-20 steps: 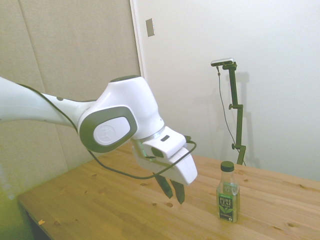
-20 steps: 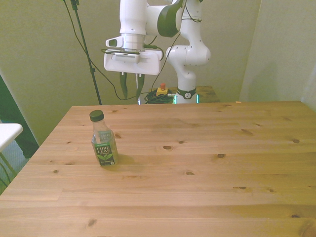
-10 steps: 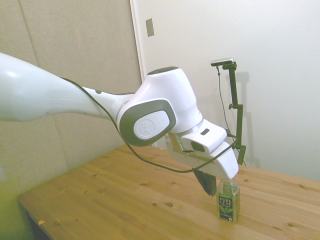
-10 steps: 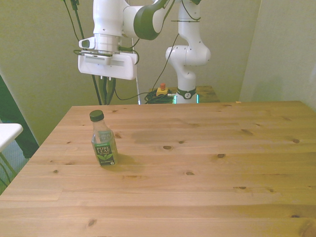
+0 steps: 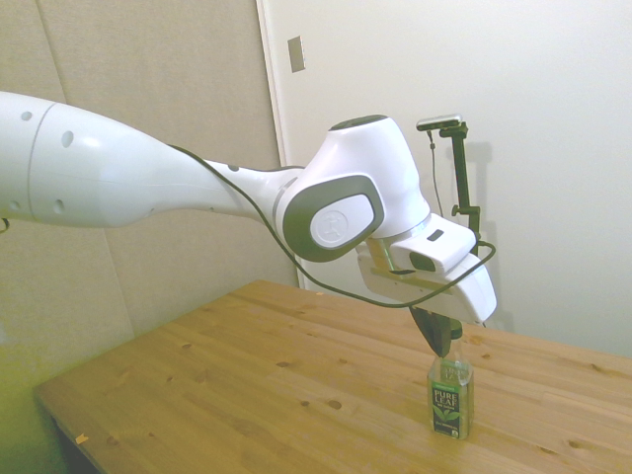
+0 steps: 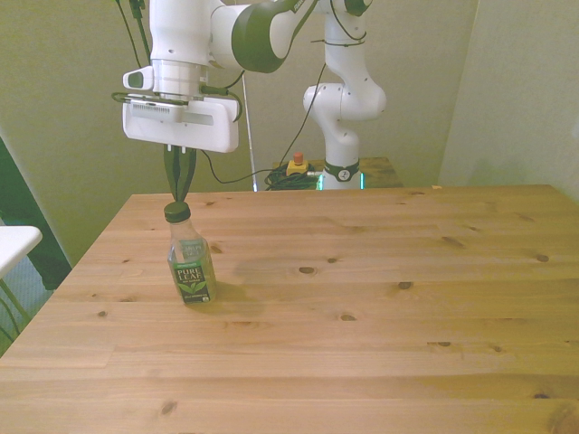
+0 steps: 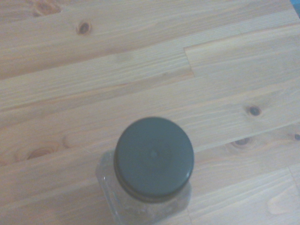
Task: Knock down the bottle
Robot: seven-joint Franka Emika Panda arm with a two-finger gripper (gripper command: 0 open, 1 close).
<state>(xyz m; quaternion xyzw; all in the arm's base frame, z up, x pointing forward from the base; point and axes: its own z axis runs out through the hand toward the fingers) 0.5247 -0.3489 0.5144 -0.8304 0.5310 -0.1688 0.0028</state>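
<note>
Hand (image 6: pixel 177 192) (fingers together) just above upright bottle (image 6: pixel 191 262)

A knotty wooden tabletop (image 6: pixel 362 271) stood before pale walls, with a red-and-yellow button (image 6: pixel 295 163) behind its far edge.

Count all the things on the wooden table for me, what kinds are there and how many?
Small clear plastic bottle with a dark green cap and dark green label: 1
Total on the wooden table: 1
</note>
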